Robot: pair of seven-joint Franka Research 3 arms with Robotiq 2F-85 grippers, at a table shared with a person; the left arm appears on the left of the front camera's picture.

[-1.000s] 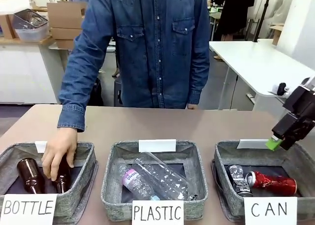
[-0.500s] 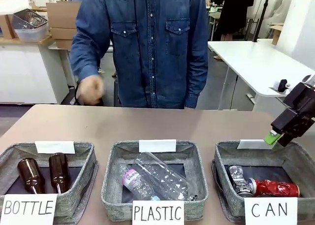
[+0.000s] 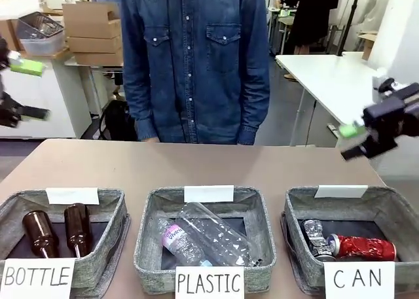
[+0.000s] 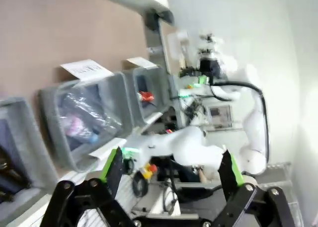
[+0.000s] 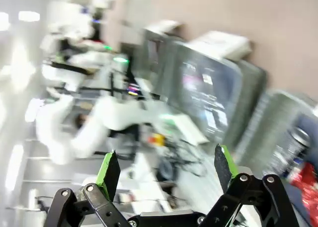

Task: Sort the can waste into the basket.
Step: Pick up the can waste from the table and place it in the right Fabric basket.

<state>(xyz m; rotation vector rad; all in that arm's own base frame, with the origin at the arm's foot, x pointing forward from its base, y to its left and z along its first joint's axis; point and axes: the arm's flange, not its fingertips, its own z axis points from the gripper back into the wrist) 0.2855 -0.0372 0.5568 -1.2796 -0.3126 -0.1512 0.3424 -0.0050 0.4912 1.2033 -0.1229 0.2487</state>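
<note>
Both cans lie inside the basket [image 3: 393, 211] carded CAN, at the worktop's [image 3: 196, 165] right end: dented silver can [image 3: 315, 238] touching shiny red can [image 3: 362, 246] (red one crumpled). Brown worktop; white tables and cardboard boxes [image 3: 88, 27] behind the person [image 3: 196, 57]. Left claw [image 3: 16, 89] and right claw [image 3: 353, 142] raised, spread wide, empty.

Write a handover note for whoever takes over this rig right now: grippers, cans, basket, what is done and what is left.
Left gripper: open, empty, raised off the table's left edge.
Right gripper: open, empty, raised above the far right of the table.
Silver can and red can: both lie in the basket marked CAN.
Done: can waste is sorted.
Left: no can is left out on the table; nothing more to sort.
</note>
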